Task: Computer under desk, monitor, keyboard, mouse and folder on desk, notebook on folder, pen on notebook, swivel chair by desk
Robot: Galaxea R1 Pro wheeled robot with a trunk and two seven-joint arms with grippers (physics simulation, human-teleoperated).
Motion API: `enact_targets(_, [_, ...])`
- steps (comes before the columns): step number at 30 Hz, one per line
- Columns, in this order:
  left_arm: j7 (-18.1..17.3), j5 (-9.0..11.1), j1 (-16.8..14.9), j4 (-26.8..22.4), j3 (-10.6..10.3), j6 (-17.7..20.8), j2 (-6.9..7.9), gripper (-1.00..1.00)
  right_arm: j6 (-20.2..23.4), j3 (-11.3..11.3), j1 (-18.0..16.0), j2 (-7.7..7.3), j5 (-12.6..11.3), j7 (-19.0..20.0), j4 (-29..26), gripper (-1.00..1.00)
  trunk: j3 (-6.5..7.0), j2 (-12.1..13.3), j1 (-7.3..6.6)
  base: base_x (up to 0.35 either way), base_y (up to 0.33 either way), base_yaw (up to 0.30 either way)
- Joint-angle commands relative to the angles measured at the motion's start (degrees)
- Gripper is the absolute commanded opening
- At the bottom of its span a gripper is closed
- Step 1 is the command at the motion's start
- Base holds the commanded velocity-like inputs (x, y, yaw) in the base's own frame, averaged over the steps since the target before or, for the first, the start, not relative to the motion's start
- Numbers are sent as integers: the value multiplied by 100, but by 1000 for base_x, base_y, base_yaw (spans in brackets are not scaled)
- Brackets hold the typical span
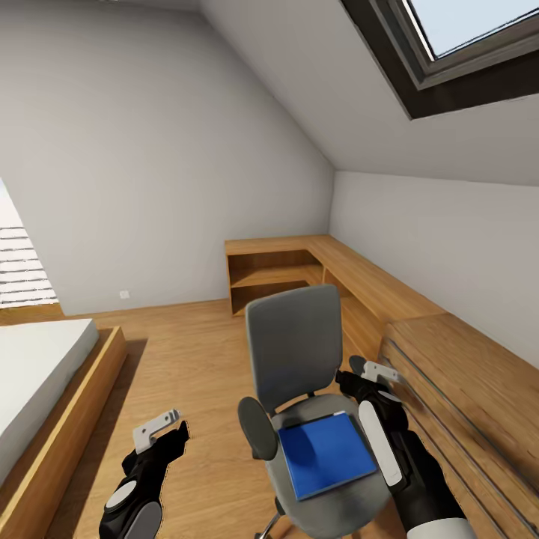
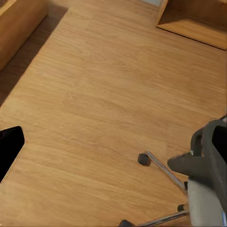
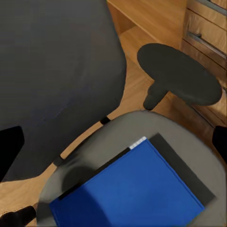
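The grey swivel chair stands in front of me on the wood floor, its backrest facing me. The bright-blue folder lies flat on its seat; up close the folder has a pale page edge. My right gripper hovers open over the seat's right side, beside the backrest and above the folder, holding nothing. My left gripper hangs open and empty over bare floor left of the chair. The desk, monitor, keyboard, mouse, notebook, pen and computer are out of view.
A light-wood L-shaped shelf unit runs along the far corner. A light-wood drawer chest sits close to the chair's right. A bed on a wooden frame lies at the left. The chair's chrome legs and casters spread over the floor.
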Motion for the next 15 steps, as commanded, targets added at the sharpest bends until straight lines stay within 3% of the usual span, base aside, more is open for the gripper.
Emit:
enact_targets(1, [42, 24, -8, -6, -14, 19, 6, 100, 10, 7, -3, 0, -60, -58, -10, 100, -7, -5, 2, 180, 77, 278])
enact_targets(6, [33, 23, -8, -1, -13, 17, 6, 100, 15, 6, -3, -6, -69, -42, -6, 100, -9, -5, 2, 240, 108, 196])
enact_targets(15, [39, 23, -8, -13, 6, 32, 6, 100, 8, 12, -3, -30, -63, 5, 180, 100, -10, -5, 2, 88, 41, 34])
